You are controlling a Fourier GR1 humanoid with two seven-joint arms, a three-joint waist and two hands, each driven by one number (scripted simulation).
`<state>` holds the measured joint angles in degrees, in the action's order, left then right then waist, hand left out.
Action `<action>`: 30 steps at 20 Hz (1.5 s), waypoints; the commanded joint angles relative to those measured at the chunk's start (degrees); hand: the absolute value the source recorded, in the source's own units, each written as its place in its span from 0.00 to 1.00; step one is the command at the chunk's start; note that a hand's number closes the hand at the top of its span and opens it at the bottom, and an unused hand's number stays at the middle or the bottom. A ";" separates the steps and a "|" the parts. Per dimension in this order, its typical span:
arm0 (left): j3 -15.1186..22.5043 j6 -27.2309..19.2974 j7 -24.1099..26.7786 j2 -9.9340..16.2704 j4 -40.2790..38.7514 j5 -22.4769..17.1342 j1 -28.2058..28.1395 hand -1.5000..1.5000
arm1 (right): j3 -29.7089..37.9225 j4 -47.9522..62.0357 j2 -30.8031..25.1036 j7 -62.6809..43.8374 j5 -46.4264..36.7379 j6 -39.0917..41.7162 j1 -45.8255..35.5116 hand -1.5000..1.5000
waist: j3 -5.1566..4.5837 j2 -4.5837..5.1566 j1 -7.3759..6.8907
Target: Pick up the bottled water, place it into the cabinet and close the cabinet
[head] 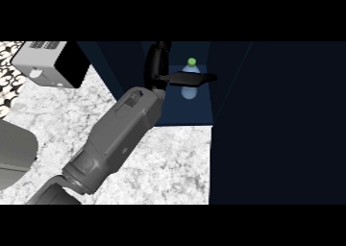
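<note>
The bottled water [191,91], clear with a green cap, stands upright inside the open dark-blue cabinet [177,113]. My left forearm comes in from the lower left and reaches into the cabinet. My left hand [157,65] is beside the bottle on its left, and its black thumb reaches across the bottle's middle. The cabinet door [282,125] stands open as a large dark panel filling the right side. My right hand does not show anywhere.
A white and black boxy appliance [52,62] stands at the back left on the marbled counter [168,163]. A grey rounded shape [9,153] sits at the left edge. Patterned wall tiles [4,81] show at the far left.
</note>
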<state>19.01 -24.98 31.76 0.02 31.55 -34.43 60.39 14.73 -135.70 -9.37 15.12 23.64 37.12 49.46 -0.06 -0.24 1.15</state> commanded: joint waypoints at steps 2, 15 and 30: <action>3.56 0.10 -1.74 -0.02 9.23 0.19 -7.67 0.00 | 0.57 -7.79 -0.16 -3.34 2.95 -0.17 1.97 0.00 | 0.01 -0.15 -1.08; 14.44 -6.06 -9.68 3.02 44.09 3.78 -30.61 0.00 | -3.67 -10.47 2.73 -6.10 -0.18 -4.92 0.31 0.00 | -0.02 -0.26 -2.20; 20.40 -6.09 -9.38 14.07 68.56 6.10 -54.64 0.00 | -16.28 -11.99 -5.40 -9.96 -7.65 6.07 2.14 1.00 | -0.06 -0.24 -1.49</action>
<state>37.92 -31.01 21.80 11.62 94.61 -29.05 11.28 1.38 -136.50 -14.10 9.52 21.64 42.72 48.83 -0.10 -0.45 -0.66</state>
